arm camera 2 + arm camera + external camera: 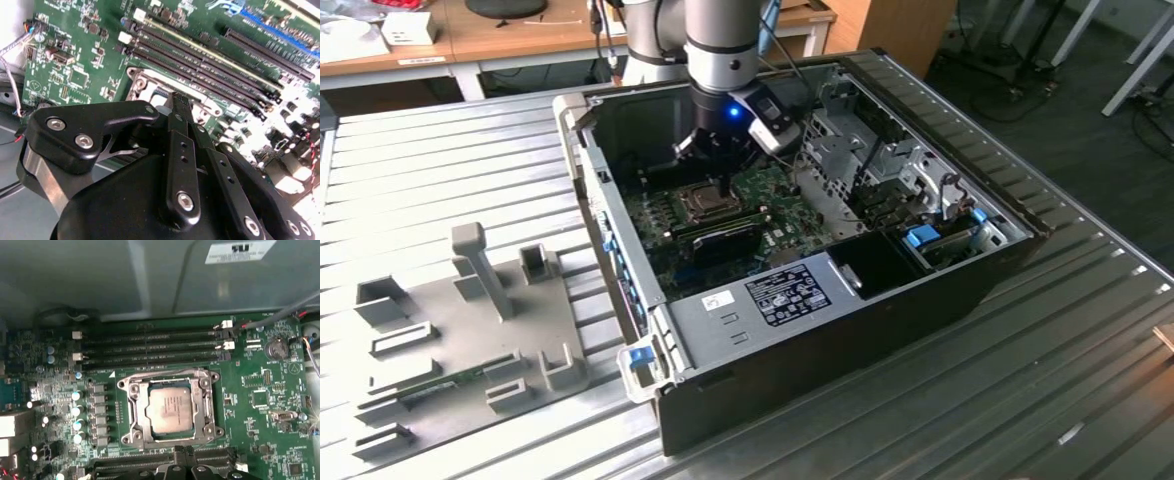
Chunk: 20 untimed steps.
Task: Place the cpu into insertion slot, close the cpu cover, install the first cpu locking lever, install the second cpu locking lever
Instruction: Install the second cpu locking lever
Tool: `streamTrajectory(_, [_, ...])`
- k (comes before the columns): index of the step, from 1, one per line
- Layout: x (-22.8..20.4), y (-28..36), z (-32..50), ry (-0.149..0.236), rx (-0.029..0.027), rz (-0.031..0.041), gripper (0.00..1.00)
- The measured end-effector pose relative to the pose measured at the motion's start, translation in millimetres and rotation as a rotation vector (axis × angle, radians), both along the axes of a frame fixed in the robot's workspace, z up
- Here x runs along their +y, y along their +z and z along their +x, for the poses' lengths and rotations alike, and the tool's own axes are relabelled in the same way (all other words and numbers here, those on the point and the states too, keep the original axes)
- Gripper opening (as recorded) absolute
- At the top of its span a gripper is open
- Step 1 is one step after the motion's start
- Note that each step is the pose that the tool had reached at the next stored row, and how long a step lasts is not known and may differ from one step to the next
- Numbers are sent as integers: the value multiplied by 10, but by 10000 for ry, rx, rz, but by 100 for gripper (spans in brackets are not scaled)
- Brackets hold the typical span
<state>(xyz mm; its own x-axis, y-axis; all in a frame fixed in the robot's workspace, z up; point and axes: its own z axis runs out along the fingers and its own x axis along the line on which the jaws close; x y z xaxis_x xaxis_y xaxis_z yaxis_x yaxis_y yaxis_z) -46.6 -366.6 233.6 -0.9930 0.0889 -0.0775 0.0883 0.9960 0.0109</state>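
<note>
Your gripper (186,456): fingers together, nothing held, poised beside insertion slot (170,408). Cpu (171,410) seated in slot; cpu cover (136,412) down over it.

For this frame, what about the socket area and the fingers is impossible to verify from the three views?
- Whether the locking levers are latched: in the first wrist view the thin wires around the cpu cover are too fine to trace.
- Most of the insertion slot in the second wrist view: the gripper body hides it.
- Fingertips' contact with the board: cut off by the edge in the first wrist view.
- The cpu in the exterior view: too small.
</note>
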Motion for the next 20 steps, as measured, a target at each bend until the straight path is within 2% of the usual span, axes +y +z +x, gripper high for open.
streamTrajectory(2, [-11,0,0,-1,0,1,11])
streamTrajectory(15, [-11,0,-1,0,0,3,11])
streamTrajectory(20, [-12,0,-64,1,-15,3,11])
